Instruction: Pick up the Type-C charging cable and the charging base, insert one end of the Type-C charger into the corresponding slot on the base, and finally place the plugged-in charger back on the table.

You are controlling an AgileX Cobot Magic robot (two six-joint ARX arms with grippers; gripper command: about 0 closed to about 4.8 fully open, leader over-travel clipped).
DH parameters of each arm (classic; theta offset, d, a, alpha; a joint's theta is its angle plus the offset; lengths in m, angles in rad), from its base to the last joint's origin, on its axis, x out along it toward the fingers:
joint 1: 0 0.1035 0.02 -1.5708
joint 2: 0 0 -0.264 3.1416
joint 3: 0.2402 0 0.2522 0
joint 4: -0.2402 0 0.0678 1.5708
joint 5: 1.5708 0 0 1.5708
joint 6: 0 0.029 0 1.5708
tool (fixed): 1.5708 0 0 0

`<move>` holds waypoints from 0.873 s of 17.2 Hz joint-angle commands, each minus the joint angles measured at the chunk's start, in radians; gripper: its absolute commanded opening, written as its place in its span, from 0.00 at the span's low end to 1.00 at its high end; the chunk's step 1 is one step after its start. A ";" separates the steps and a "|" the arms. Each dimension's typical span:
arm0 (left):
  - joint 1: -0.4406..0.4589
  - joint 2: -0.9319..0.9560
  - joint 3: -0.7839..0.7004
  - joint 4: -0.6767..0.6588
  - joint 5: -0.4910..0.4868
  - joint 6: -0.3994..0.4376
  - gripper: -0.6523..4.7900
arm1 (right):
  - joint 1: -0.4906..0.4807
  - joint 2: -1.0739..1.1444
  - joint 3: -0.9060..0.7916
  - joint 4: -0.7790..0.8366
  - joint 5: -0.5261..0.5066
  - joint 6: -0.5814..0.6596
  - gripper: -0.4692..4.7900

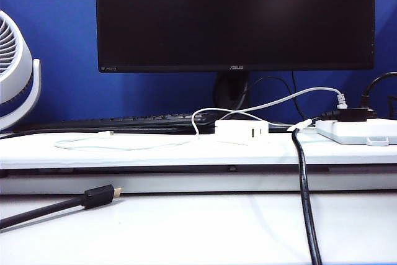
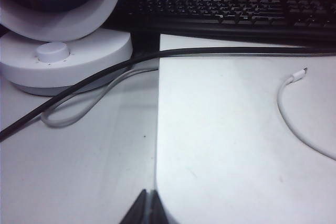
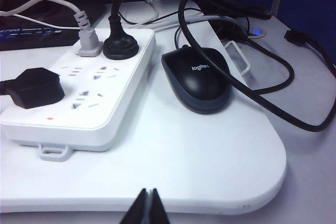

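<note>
The Type-C charging cable (image 1: 124,147) lies in a loose loop on the left of the table (image 1: 248,153), its small plug (image 1: 105,133) free. The left wrist view shows that cable (image 2: 286,108) and its plug (image 2: 300,73) off to one side, well ahead of my left gripper (image 2: 148,193), which is shut and empty. The charging base (image 1: 242,131), a small white block, stands mid-table with its ports facing the camera. My right gripper (image 3: 148,191) is shut and empty, short of the board's edge. Neither gripper shows in the exterior view.
A white fan (image 1: 15,72) stands far left, with a monitor (image 1: 236,17) and keyboard (image 1: 124,122) behind. A white power strip (image 3: 79,98) with plugs and a black mouse (image 3: 197,77) sit on the right. A gold-tipped black cable (image 1: 99,195) and a thick black cord (image 1: 304,197) cross the front.
</note>
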 commanded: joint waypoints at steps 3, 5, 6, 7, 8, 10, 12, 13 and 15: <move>-0.002 -0.002 -0.005 -0.003 -0.005 -0.002 0.11 | 0.001 -0.001 -0.007 0.002 0.001 0.003 0.08; -0.001 -0.002 -0.005 -0.002 -0.008 -0.003 0.11 | 0.001 -0.001 -0.007 0.009 0.002 0.008 0.08; -0.001 -0.002 -0.004 0.012 -0.008 -0.018 0.11 | 0.001 -0.001 -0.003 0.026 0.002 0.029 0.08; -0.001 -0.002 0.000 0.040 -0.008 -0.056 0.11 | 0.001 -0.001 0.010 0.038 0.005 0.057 0.08; -0.001 -0.002 0.020 0.066 -0.016 -0.095 0.11 | 0.001 -0.001 0.037 0.036 0.014 0.092 0.08; -0.001 -0.001 0.085 0.070 -0.050 -0.116 0.11 | 0.001 0.003 0.122 -0.001 0.031 0.131 0.08; -0.001 0.030 0.172 0.073 -0.087 -0.114 0.11 | 0.001 0.029 0.214 -0.015 0.031 0.130 0.08; -0.001 0.068 0.222 0.080 -0.107 -0.114 0.11 | 0.001 0.055 0.267 -0.006 0.032 0.130 0.08; -0.001 0.190 0.325 0.133 -0.118 -0.114 0.11 | 0.001 0.138 0.372 0.034 0.035 0.126 0.08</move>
